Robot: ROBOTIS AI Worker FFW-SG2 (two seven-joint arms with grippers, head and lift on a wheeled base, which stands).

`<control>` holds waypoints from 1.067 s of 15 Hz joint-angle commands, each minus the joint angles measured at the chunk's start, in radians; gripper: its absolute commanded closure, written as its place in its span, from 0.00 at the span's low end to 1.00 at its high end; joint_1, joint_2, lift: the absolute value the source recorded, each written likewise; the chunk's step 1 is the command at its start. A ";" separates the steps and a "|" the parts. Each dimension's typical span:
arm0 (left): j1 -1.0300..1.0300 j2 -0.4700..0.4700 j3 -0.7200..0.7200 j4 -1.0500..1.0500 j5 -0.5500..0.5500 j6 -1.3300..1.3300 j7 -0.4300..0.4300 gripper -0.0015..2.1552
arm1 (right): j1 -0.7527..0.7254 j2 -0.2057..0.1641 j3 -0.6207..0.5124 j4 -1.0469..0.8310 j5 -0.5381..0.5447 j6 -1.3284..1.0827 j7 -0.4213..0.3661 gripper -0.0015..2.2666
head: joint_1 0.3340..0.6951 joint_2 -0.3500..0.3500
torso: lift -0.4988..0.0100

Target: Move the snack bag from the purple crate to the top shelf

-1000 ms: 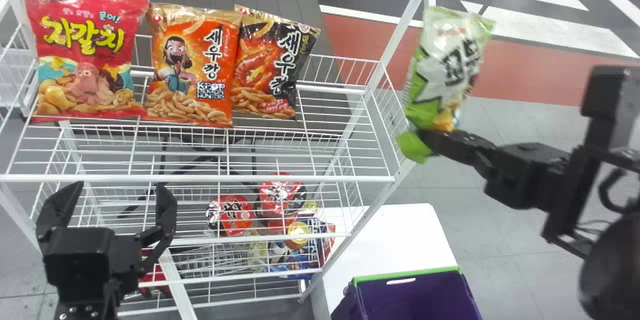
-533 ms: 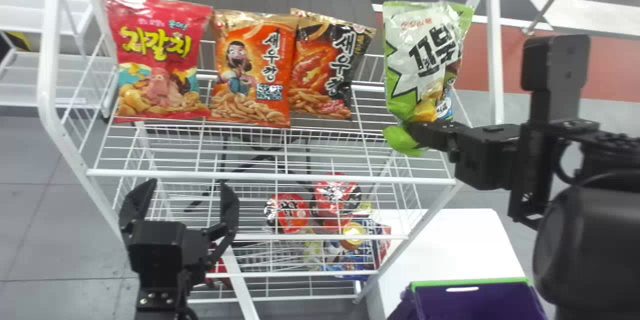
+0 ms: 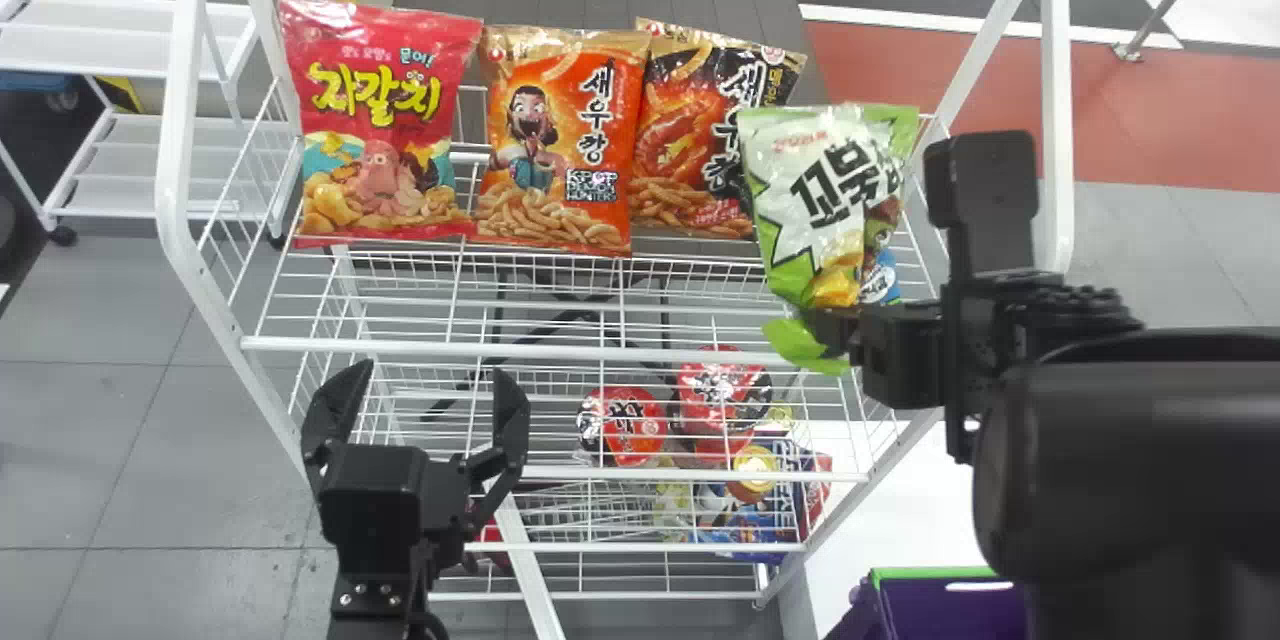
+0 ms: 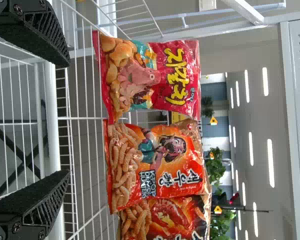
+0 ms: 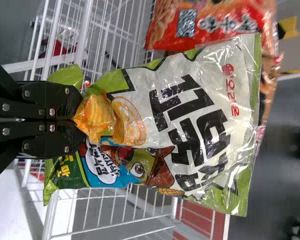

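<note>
My right gripper (image 3: 830,332) is at the right front of the top shelf (image 3: 540,354), shut on the lower part of the green-and-white snack bag (image 3: 825,190). The bag stands upright above the shelf's right end, in front of the black-and-orange bag's edge. In the right wrist view the gripper (image 5: 79,114) pinches the bag (image 5: 190,120), its bottom corners bulging around the fingers. My left gripper (image 3: 430,395) is parked open in front of the rack's left half; in the left wrist view the gripper (image 4: 50,117) has nothing between its fingers. The purple crate (image 3: 955,610) sits at the lower right.
Standing in a row on the top shelf are a red bag (image 3: 375,120), an orange bag (image 3: 562,140) and a black-and-orange bag (image 3: 690,130). Cup noodles (image 3: 622,425) are on a lower level. White posts (image 3: 1056,100) rise at the rack's sides.
The head view has swung, shifting the rack rightward. My right gripper has carried the green-and-white bag from right of the rack leftward over the top shelf's right end, lately lower. The left gripper stays open.
</note>
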 commanded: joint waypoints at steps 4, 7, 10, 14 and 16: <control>0.005 0.003 0.000 0.008 0.002 -0.003 0.001 0.02 | -0.044 0.001 -0.004 0.089 -0.078 0.002 -0.100 0.82 | 1.00 0.31 | 0.98; 0.007 0.002 -0.001 0.013 0.002 -0.003 0.000 0.02 | -0.077 0.001 -0.004 0.126 -0.095 0.002 -0.160 0.82 | 1.00 0.31 | 0.98; 0.005 0.003 -0.003 0.014 0.002 -0.006 -0.005 0.02 | -0.110 0.001 -0.007 0.184 -0.114 -0.080 -0.207 0.82 | 1.00 0.30 | 0.98; 0.007 0.003 -0.004 0.017 0.000 -0.006 -0.004 0.02 | -0.153 0.001 -0.014 0.262 -0.161 -0.206 -0.299 0.82 | 1.00 0.30 | 0.98; 0.005 0.005 -0.004 0.020 0.000 -0.006 -0.005 0.02 | -0.167 0.001 -0.027 0.305 -0.193 -0.273 -0.350 0.82 | 1.00 0.29 | 0.98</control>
